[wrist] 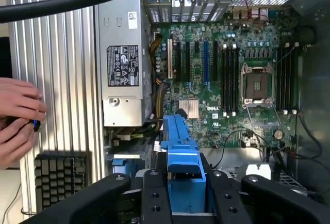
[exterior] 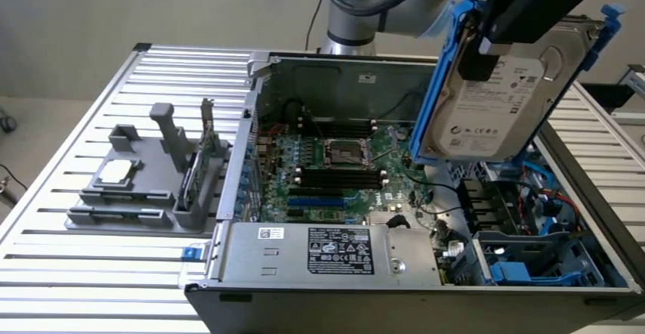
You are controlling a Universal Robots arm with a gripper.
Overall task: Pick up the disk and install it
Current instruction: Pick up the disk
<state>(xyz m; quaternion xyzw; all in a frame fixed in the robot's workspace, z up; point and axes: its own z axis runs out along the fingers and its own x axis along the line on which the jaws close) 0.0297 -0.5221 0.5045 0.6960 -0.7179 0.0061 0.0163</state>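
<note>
One claw (wrist: pixel 185 203) pinches the disk (exterior: pixel 501 107) by its blue carrier frame (wrist: pixel 183 157), holding it upright and slightly tilted in the air above the open computer case (exterior: pixel 333 77), over the case's drive-bay end. Outside the case, a person's hands (wrist: pixel 18 123) sit at the ribbed tabletop's (exterior: pixel 111 273) edge.

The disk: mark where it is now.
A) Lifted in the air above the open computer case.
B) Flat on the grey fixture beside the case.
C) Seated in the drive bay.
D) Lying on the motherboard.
A: the disk hangs tilted in the jaws, in its blue carrier, up over the open computer case and above the motherboard.
</note>
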